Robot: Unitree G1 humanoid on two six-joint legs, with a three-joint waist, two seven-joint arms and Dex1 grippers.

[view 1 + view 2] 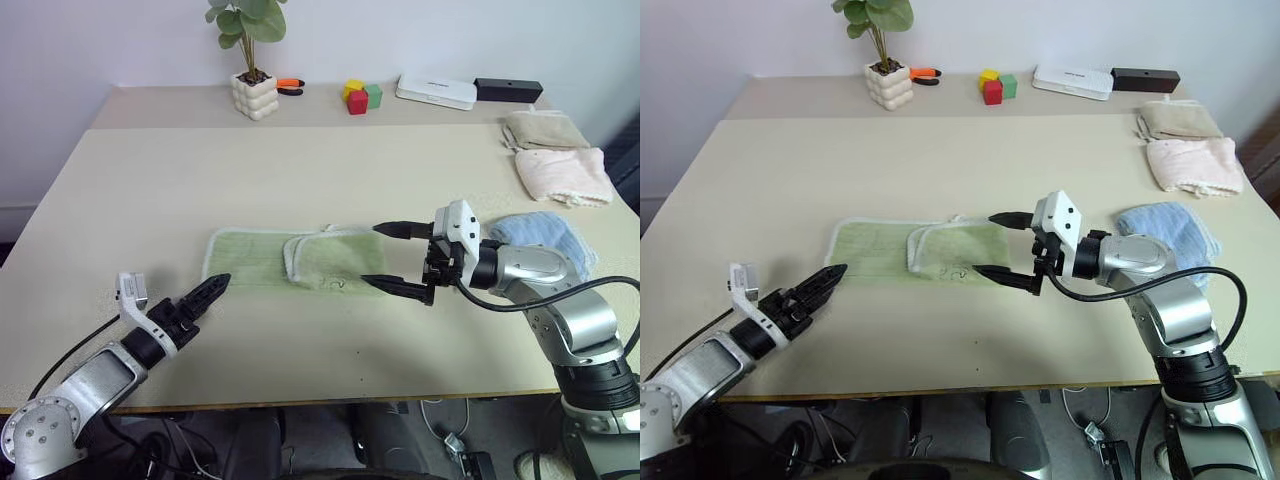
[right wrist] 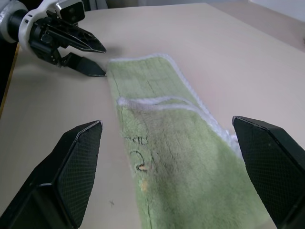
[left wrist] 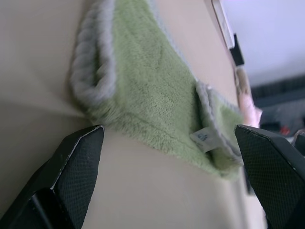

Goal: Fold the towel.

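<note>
Two grippers apart, flanking the towel at frame centre, partly folded.
Left gripper and right gripper empty, likely lining up its ends.

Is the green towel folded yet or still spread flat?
Partly folded. The towel lies on the table with its right part doubled over the middle; its left part is one layer. Neither gripper holds it.

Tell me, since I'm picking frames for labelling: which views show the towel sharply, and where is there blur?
Left eye view: evenly lit, the towel is sharp, shadows soft. Left wrist view: the near towel edge is soft, the background beyond is blurred. Right wrist view: the towel's dark mark reads clearly; the left gripper is sharp too.
</note>
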